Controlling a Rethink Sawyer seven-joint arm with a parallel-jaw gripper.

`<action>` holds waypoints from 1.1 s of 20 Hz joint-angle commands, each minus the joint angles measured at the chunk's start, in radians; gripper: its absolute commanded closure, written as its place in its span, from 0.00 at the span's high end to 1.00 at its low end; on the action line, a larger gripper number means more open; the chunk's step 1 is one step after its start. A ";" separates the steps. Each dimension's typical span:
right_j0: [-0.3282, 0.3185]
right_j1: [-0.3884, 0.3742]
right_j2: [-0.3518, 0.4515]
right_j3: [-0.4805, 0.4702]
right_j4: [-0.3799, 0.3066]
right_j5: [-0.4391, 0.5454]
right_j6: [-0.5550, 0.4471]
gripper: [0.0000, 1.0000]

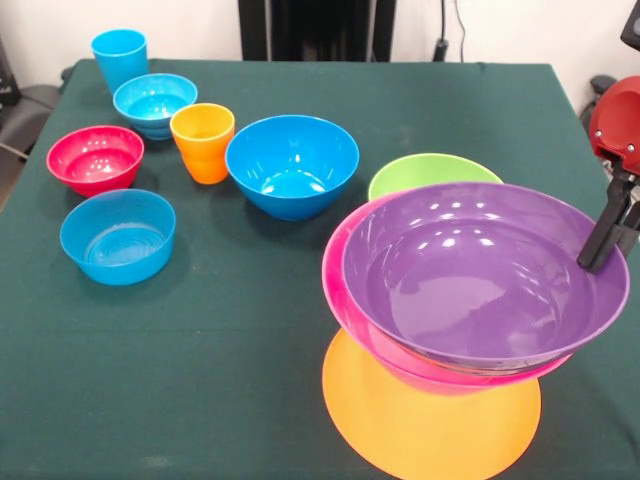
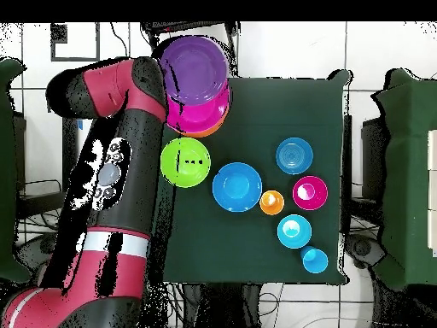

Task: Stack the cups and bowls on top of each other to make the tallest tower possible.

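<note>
- Green-clothed table [image 1: 250, 330] carries everything.
- Purple bowl [image 1: 480, 270] is held above pink bowl [image 1: 345, 290] atop orange plate [image 1: 430, 425], lower right.
- Gripper [image 1: 610, 235] at purple rim; grip state unclear.

The purple bowl [image 1: 480, 270] covers most of the pink bowl [image 1: 345, 290] beneath it and the near half of the green bowl [image 1: 430, 172]. The orange plate [image 1: 420, 420] runs off the front view's bottom edge. The gripper [image 1: 610, 240] is cropped at the right edge, its fingers' state unreadable.
</note>
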 commanded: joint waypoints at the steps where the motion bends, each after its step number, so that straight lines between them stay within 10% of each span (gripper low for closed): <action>1: 0.002 -0.005 0.087 0.071 -0.065 0.032 0.006 0.00; 22: -0.005 -0.023 0.092 0.114 -0.077 -0.006 -0.007 0.00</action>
